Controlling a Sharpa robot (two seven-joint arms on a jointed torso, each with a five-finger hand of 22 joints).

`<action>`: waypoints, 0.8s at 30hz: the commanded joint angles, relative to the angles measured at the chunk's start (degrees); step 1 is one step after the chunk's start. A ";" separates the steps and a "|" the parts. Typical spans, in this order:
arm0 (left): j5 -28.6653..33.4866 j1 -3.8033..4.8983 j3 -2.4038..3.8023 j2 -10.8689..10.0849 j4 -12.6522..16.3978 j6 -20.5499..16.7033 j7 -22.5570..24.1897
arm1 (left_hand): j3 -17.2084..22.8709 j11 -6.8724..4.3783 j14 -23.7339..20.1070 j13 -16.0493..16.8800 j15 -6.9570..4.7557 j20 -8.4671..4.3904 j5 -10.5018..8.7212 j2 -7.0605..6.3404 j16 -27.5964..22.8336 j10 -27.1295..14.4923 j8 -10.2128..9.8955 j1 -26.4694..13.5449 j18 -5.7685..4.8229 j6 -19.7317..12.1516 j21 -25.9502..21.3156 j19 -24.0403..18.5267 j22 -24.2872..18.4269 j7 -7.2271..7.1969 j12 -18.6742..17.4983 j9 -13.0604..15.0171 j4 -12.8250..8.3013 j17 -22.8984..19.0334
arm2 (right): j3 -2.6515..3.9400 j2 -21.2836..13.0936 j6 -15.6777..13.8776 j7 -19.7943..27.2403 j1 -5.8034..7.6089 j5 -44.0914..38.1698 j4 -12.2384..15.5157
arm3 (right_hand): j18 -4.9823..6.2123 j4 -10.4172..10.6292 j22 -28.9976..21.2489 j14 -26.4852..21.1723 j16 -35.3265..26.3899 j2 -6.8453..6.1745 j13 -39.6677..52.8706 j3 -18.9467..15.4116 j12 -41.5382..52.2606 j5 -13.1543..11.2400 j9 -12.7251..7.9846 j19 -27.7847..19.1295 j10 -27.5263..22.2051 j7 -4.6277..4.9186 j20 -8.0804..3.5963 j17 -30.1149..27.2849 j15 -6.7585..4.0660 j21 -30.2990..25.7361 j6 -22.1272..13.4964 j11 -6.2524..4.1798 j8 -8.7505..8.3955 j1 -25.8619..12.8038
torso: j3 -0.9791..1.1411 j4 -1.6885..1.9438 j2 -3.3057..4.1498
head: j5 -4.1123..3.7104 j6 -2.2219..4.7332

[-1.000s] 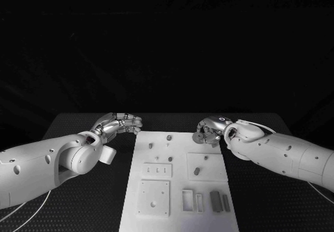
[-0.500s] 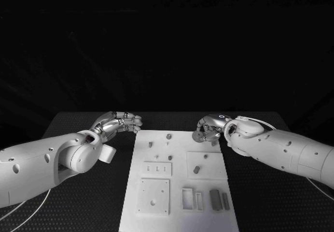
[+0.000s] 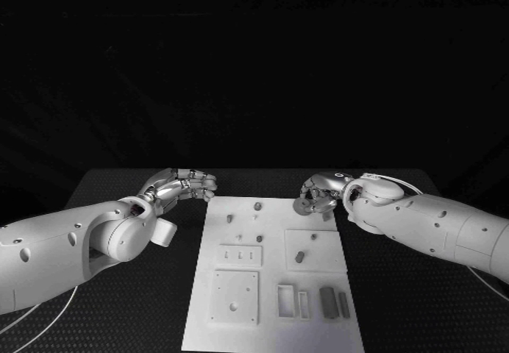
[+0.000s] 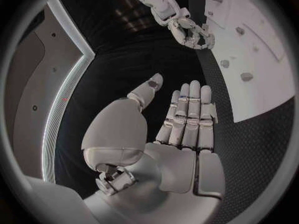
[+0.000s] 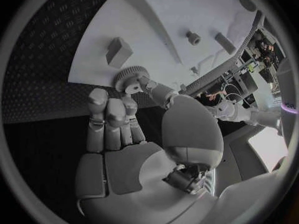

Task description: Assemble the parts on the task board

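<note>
The right hand (image 3: 319,193) hangs over the far right corner of the task board (image 3: 273,323), pinching a small toothed gear (image 5: 127,78) between thumb and a fingertip while its other fingers lie straight alongside; the right wrist view shows the gear held flat-side out, down at the board's surface, which would let it go squarely onto whatever seat it belongs to. Which seat that is cannot be told from here, though a short peg (image 5: 194,38) and a slanted block (image 5: 118,51) stand on the board just beyond the gear. The left hand (image 3: 182,185) sits over the dark bench (image 3: 127,184) just off the board's far left corner, holding nothing, its fingers straight and pressed side by side with the thumb set apart; it seems parked there to leave the board free for the other arm. Nearer the robot, the board carries raised square plates (image 3: 235,298), a slotted holder (image 3: 287,304) and two dark bars (image 3: 334,304) lying side by side, probably parts waiting their turn. Judging by this, assembly is at an early stage, with the gear's placement the step in hand.
</note>
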 commanded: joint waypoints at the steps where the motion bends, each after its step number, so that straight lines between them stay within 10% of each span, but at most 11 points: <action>1: 0.20 0.06 0.06 0.05 0.20 0.78 0.32 | -0.10 0.38 0.09 -0.01 0.38 0.03 -0.29 0.05 -0.39 0.15 -0.26 0.04 1.06 -0.17 -0.20 -0.47 0.94 0.28 -0.21 0.00 -0.18 0.08 | -1.05 -0.14 7.71 -2.76 -1.54 -3.01 0.19 | 2.09 -0.12 1.11 -0.47 -0.40 0.69 -0.11 0.55 0.25 -0.11 0.31 -0.43 -1.46 -0.39 0.10 0.10 -0.13 0.40 6.51 -0.94 0.62 0.03 | 0.00 -0.04 -0.01 | -0.01 -0.05; 7: 0.20 0.06 0.06 -0.07 0.31 0.70 0.31 | -0.08 0.38 0.09 -0.01 0.38 0.03 -0.28 0.08 -0.41 0.15 -0.26 0.04 1.07 -0.16 -0.21 -0.47 0.94 0.28 -0.23 0.00 -0.18 0.09 | -1.05 -0.25 4.82 -3.92 -1.54 -8.74 1.23 | 2.09 -0.13 1.08 -0.51 -0.58 1.29 -0.41 0.76 0.12 -0.11 0.51 -0.62 -1.44 -0.52 0.20 0.20 -0.26 0.53 6.62 -1.07 0.75 -0.40 | -0.03 0.02 0.02 | -0.14 -0.06; 14: 0.19 0.07 0.06 -0.31 0.58 0.65 0.30 | -0.06 0.38 0.10 -0.01 0.37 0.03 -0.27 0.08 -0.43 0.16 -0.27 0.07 1.07 -0.16 -0.21 -0.48 0.94 0.28 -0.25 0.01 -0.20 0.11 | -1.96 -0.23 2.31 -4.32 -1.54 -11.43 2.33 | 2.09 -0.52 0.94 -0.18 -0.77 -2.94 -0.78 0.36 0.16 -0.11 0.67 -0.36 -1.14 -0.50 0.17 0.31 -0.31 0.81 6.36 -1.09 0.67 -0.76 | 0.05 -0.11 0.03 | -0.22 0.00; 24: 0.18 0.07 0.06 -0.37 0.58 0.63 0.29 | -0.07 0.38 0.11 0.00 0.38 0.03 -0.28 0.05 -0.46 0.18 -0.28 0.04 1.07 -0.15 -0.21 -0.49 0.94 0.28 -0.27 0.02 -0.20 0.14 | -2.45 -0.05 1.57 -4.06 -1.56 -11.31 1.85 | 2.09 -0.44 0.78 -0.05 -1.05 -4.80 -1.09 -0.76 0.12 -0.12 0.70 -0.23 -1.20 -0.31 0.10 0.41 -0.18 0.80 5.75 -0.92 0.37 -1.09 | 0.14 -0.05 0.02 | -0.28 -0.13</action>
